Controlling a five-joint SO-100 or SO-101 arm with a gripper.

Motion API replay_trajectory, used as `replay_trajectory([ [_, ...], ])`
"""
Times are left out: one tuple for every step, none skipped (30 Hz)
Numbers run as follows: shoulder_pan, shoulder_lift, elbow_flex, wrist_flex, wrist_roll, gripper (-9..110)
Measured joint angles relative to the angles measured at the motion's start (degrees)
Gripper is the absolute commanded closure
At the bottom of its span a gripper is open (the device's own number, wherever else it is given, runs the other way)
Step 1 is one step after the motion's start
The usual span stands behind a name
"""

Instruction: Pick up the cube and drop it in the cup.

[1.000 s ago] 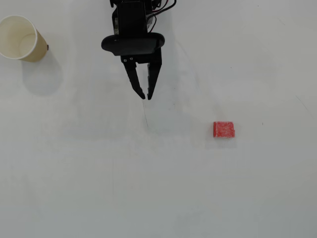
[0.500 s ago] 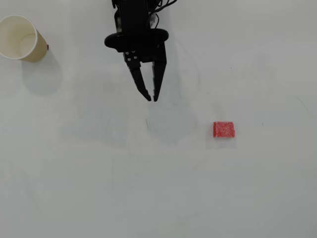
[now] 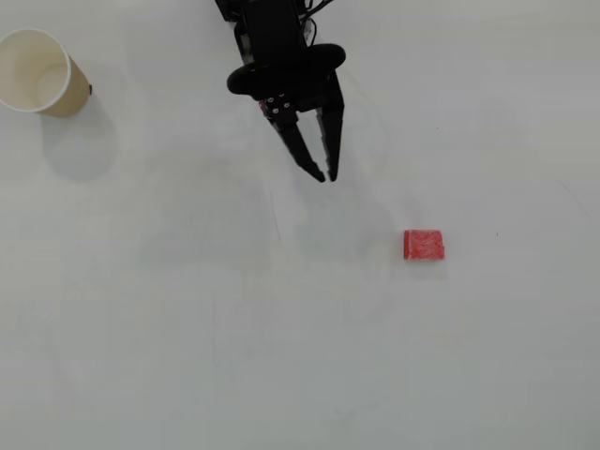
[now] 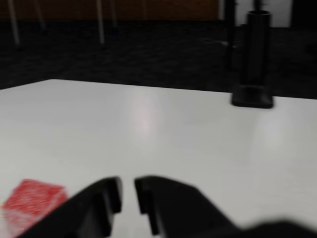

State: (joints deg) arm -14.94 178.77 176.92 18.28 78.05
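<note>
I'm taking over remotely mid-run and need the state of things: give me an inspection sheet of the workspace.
Surface: white table, bare apart from faint scuff lines.
Cube: red cube lies flat in the overhead view's right half, untouched; it shows at lower left in the wrist view.
Cup: cup at upper left of the overhead view, mouth showing, nothing seen inside.
Clutter: nothing seen.
Gripper: gripper over bare table, up and left of the cube, fingertips nearly together, holding nothing.
Cables: wires on the arm at the top edge.
Surroundings: wrist view shows a black post on a base at the table's far edge, dark room beyond.
</note>
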Motion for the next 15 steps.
replay_trajectory([
  [-0.7, 0.0, 0.0, 0.09, 0.0, 102],
  [-1.32, 0.0, 0.0, 0.35, 0.0, 102],
  [-1.85, 0.0, 0.0, 0.44, 0.0, 102],
  [-2.37, 0.0, 0.0, 0.53, 0.0, 102],
  [-2.81, 0.0, 0.0, 0.7, 0.0, 102],
  [-3.25, 0.0, 0.0, 0.88, 0.0, 102],
  [-3.6, 0.0, 0.0, 1.23, 0.0, 102],
  [-4.04, 0.0, 0.0, 1.32, 0.0, 102],
  [-4.48, 0.0, 0.0, 1.58, 0.0, 102],
  [-4.92, 0.0, 0.0, 1.58, 0.0, 102],
  [-5.36, 0.0, 0.0, 1.58, 0.0, 101],
  [-5.89, 0.0, 0.0, 1.58, 0.0, 101],
  [-6.42, 0.0, 0.0, 1.58, 0.0, 101],
  [-6.86, 0.0, 0.0, 1.58, 0.0, 101],
  [-7.21, 0.0, 0.0, 1.58, 0.0, 101],
])
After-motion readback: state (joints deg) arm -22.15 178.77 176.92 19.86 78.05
